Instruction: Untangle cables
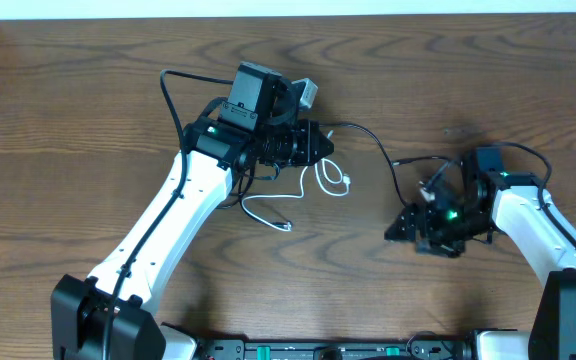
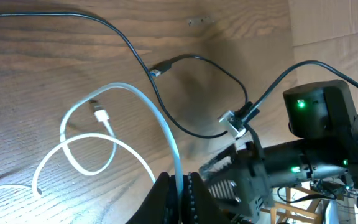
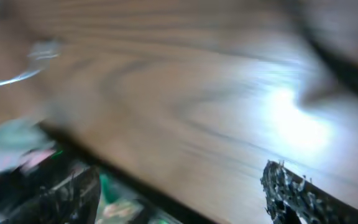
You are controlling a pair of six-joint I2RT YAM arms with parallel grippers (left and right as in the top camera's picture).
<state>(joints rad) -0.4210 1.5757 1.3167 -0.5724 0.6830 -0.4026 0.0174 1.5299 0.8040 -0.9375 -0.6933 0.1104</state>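
- Your left gripper [image 2: 180, 198] is clamped on the white cable [image 2: 173, 149], which lies in loose loops on the table [image 1: 88, 120] just beside it;
- The black cable [image 1: 380, 148] trails between the arms; your right gripper [image 3: 176, 186] stands apart, with bare wood between its fingers, though that view is blurred;
- Both cords look light, limp and likely slippery; take hold near a plug end

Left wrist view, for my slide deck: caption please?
Left gripper pinches the thin white cable, looped on the brown wooden table beside a thin black cable.
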